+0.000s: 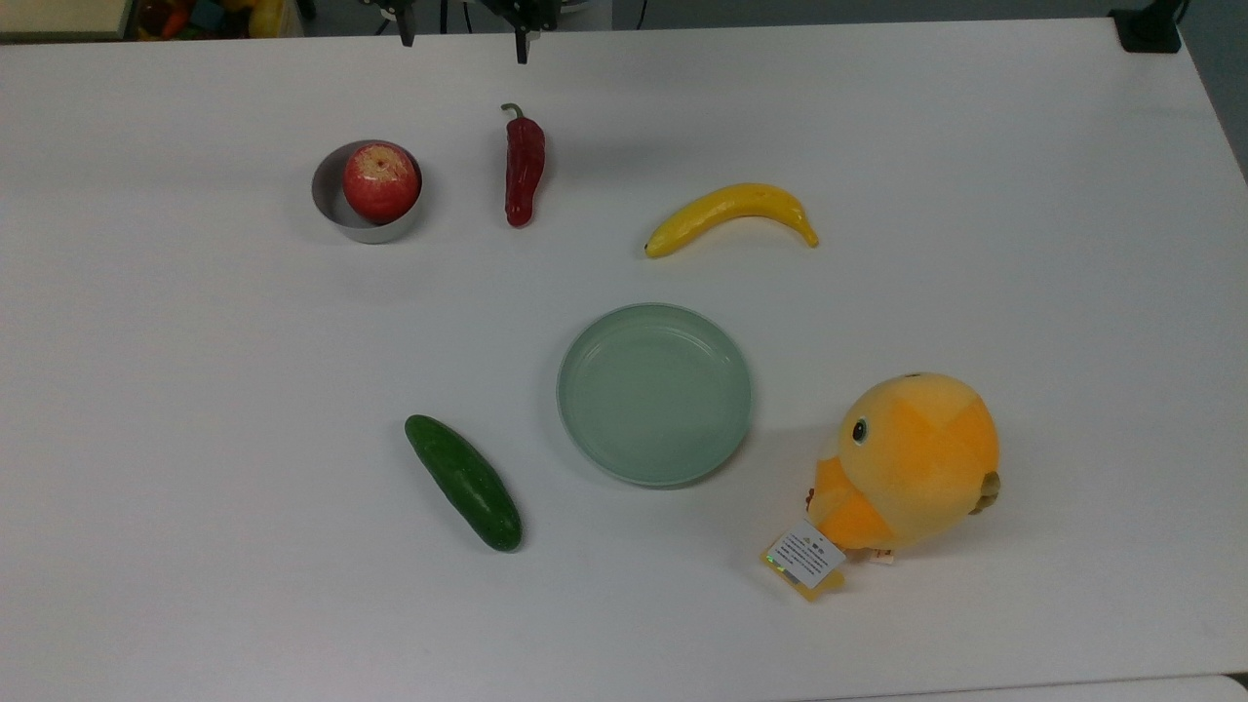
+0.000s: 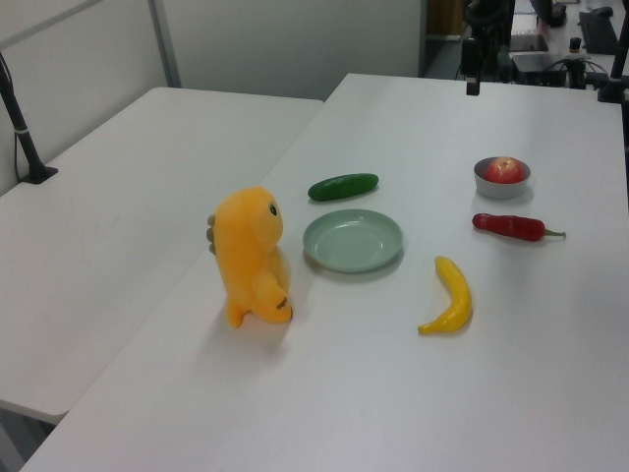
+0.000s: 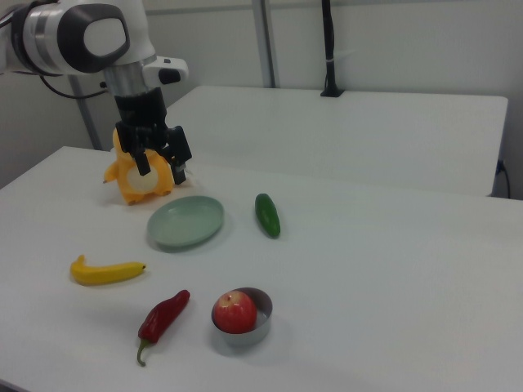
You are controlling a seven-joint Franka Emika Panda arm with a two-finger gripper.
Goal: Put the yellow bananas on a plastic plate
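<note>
**Banana lying free on the bench, my fingers spread and holding nothing**

The white bench [image 1: 975, 146] is carrying everything. In the right view my arm [image 3: 82, 33] is reaching in from the upper left, and my gripper [image 3: 159, 167] is hanging in the air with its fingers [image 3: 181, 170] standing apart, nothing between them. In the right view they are showing in front of the plush chick [image 1: 907, 463] and above the far edge of the plastic plate [image 1: 655, 393].

The plate is sitting near the middle of the bench with nothing in it. The yellow banana [image 1: 729, 216] is lying flat on the bench, apart from the plate; in the right view it is lying well below and to the left of my fingers.

The cucumber [image 1: 464, 481] is lying on the top view's left of the plate. The red chilli [image 1: 524, 168] is lying on the top view's left of the banana, and further left the metal cup [image 1: 331, 210] is holding a red apple [image 1: 380, 181].

Nothing is lying between banana and plate.
</note>
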